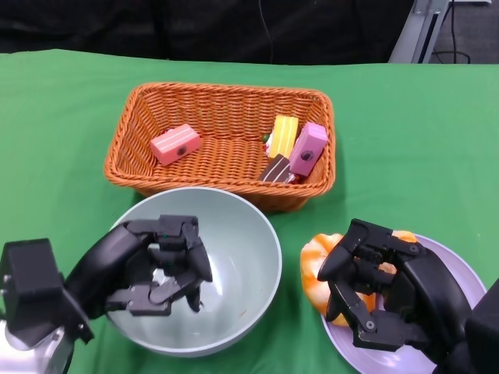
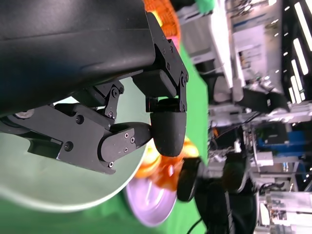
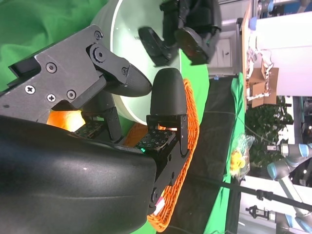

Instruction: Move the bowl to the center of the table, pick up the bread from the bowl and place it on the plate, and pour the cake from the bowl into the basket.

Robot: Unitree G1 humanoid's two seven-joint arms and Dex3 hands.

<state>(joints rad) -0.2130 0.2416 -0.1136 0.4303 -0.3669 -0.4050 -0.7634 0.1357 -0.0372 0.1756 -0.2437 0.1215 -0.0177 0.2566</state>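
Note:
The pale green bowl (image 1: 242,257) stands empty near the table's front, just before the wicker basket (image 1: 125,167). Several cake pieces lie in the basket, among them a pink one (image 1: 175,144) and a yellow one (image 1: 282,135). My left hand (image 1: 160,265) hangs over the bowl's left side, fingers curled in towards the thumb with nothing between them (image 2: 146,131). The orange bread (image 1: 316,269) lies on the purple plate (image 1: 460,269) at the right. My right hand (image 1: 382,288) arches over the bread with its fingers nearly closed; the right wrist view shows the bowl (image 3: 126,29) beyond them.
The basket's front wall (image 3: 187,126) stands close behind the bowl and plate. Green cloth covers the table, with bare room at far left and far right. Dark floor and equipment lie beyond the table's back edge.

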